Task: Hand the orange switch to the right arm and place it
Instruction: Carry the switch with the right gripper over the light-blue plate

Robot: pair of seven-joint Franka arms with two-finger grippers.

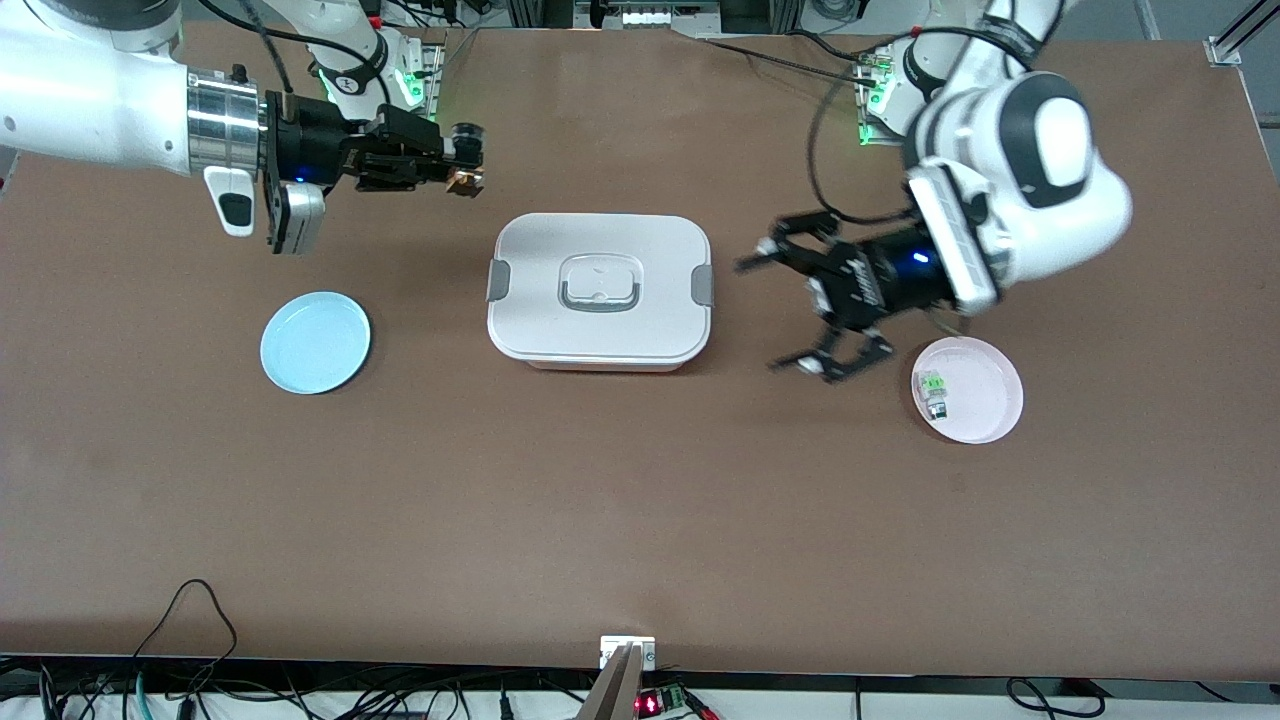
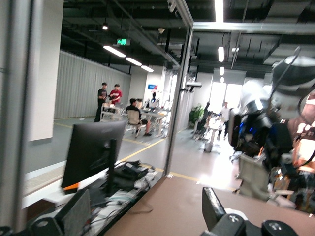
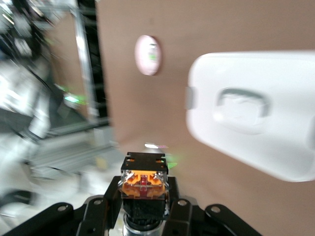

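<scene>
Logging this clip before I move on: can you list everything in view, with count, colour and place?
orange switch: one, black and orange, held in the right gripper
lidded box: one, white with grey clips, table centre
blue plate: one, light blue, toward the right arm's end
pink plate: one, pale pink, toward the left arm's end
green-and-silver component: one, on the pink plate
right gripper: shut on the switch, over bare table
left gripper: open, empty, beside the box

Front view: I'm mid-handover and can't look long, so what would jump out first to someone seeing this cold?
First, the right gripper, up over the table between its base and the white lidded box, shut on the orange switch. Next, the left gripper, jaws spread wide and empty, between the box and the pink plate. A blue plate sits toward the right arm's end.
</scene>
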